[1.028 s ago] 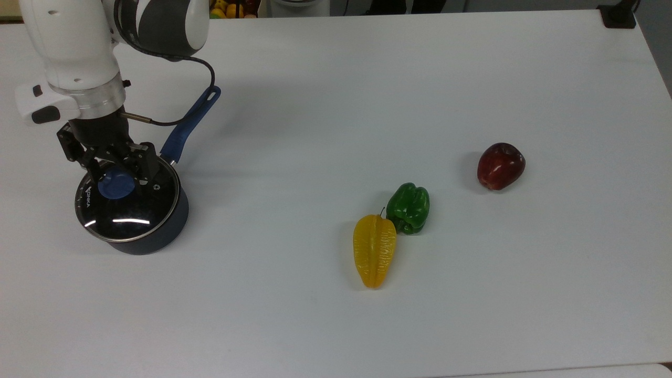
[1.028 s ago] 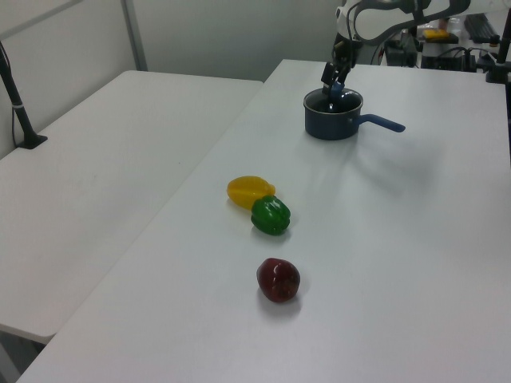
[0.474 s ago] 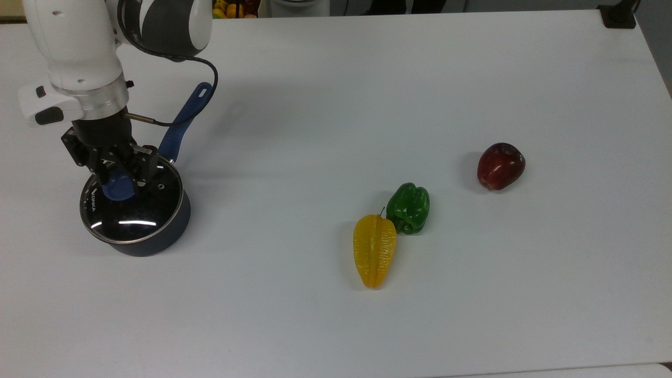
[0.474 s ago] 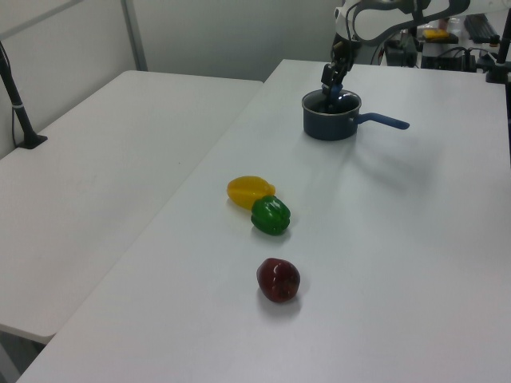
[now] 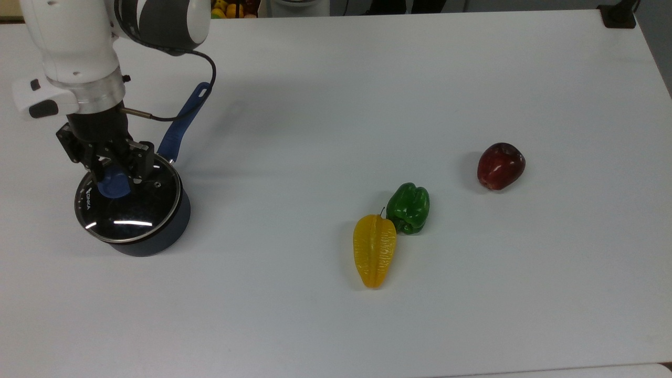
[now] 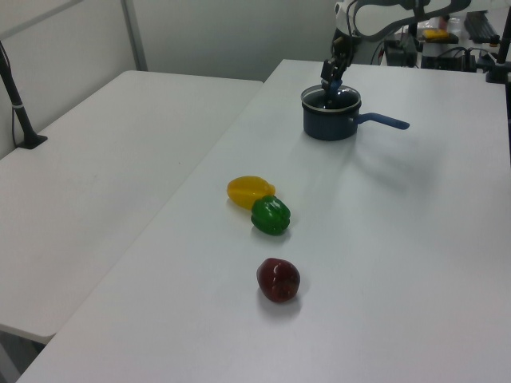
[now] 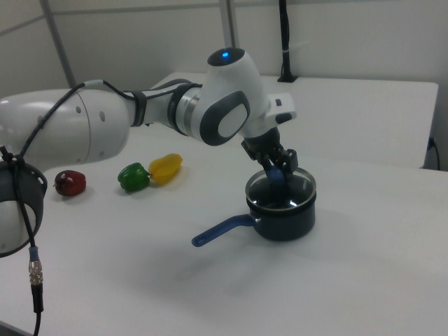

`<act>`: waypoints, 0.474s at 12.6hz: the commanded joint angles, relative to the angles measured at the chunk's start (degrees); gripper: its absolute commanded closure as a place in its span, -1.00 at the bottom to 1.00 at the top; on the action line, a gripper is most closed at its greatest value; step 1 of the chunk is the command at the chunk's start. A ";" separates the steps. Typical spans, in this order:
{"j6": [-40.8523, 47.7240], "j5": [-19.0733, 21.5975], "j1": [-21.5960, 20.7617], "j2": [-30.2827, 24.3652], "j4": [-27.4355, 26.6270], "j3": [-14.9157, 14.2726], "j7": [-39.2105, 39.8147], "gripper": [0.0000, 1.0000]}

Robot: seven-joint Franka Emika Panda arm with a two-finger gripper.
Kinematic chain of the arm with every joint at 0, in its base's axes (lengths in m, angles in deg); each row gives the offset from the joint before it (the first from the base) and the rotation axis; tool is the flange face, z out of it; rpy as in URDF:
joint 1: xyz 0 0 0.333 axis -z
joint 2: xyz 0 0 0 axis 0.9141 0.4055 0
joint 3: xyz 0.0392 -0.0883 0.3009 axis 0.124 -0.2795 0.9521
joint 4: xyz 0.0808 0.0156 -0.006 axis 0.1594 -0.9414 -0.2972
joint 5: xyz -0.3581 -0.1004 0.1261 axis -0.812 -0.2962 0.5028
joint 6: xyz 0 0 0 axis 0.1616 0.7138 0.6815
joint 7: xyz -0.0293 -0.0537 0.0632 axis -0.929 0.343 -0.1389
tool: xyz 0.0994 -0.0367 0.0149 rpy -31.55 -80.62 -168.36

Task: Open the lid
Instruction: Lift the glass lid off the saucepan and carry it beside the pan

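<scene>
The lid (image 5: 131, 210), clear glass with a metal rim and white lettering, sits over the dark saucepan (image 5: 160, 235) at the top view's left and overhangs the pan's left side a little. My gripper (image 5: 114, 176) comes down from above and is shut on the lid's blue knob (image 5: 113, 185). In the left view the lid (image 6: 332, 98) sits just above the saucepan (image 6: 328, 124) with the gripper (image 6: 329, 80) over it. In the right view the gripper (image 7: 276, 171) holds the knob over the lid (image 7: 281, 196). The pan's blue handle (image 5: 184, 121) points away up and right.
A yellow starfruit (image 5: 374, 251) and a green pepper (image 5: 409, 208) lie touching mid-table. A red apple (image 5: 500, 166) sits further to the top view's right. A black clamp (image 5: 619, 16) is at the far right corner. A cable loops from my wrist above the handle.
My gripper, shut on the knob, has moved slightly up and to the top view's left, and the lid has shifted with it relative to the pan. The fruit has not moved.
</scene>
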 commanded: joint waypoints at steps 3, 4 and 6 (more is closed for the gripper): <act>5.37 0.25 3.97 -5.09 -0.29 -0.87 1.52 0.08; 5.37 0.34 5.65 -5.18 -0.38 -0.87 2.48 0.08; 5.28 1.04 9.34 -5.36 -1.60 -0.87 4.85 0.08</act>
